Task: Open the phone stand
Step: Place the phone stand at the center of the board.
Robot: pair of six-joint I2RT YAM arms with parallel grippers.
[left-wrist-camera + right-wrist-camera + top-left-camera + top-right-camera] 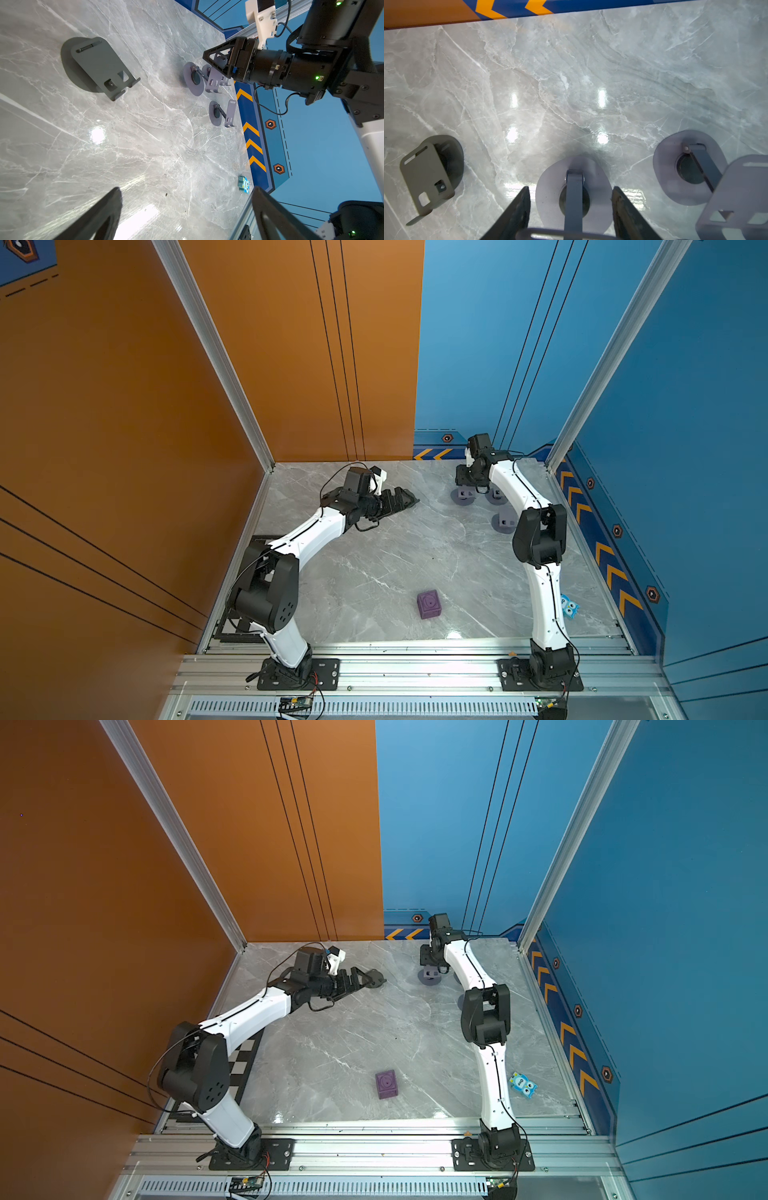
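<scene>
Three lilac phone stands [504, 522] open, right of grey phone stand [97, 66] | it lies folded on bench [374, 564], just ahead of wide, empty left fingers [104, 212] | right fingers [517, 212] half-spread astride one lilac, grip unclear | step: approach; next: pin base, lift plate

text: none legible | signs: orange chevrons [604, 551] on blue wall band [592, 529] | hexagon badges [617, 530] alongside

We've got a small purple cube [429, 604] with a round dimple on top, sitting near the front of the glossy grey marble tabletop [374, 564]. A little blue owl-faced block [523, 1085] lies well apart, over by the blue wall [665, 969].
</scene>
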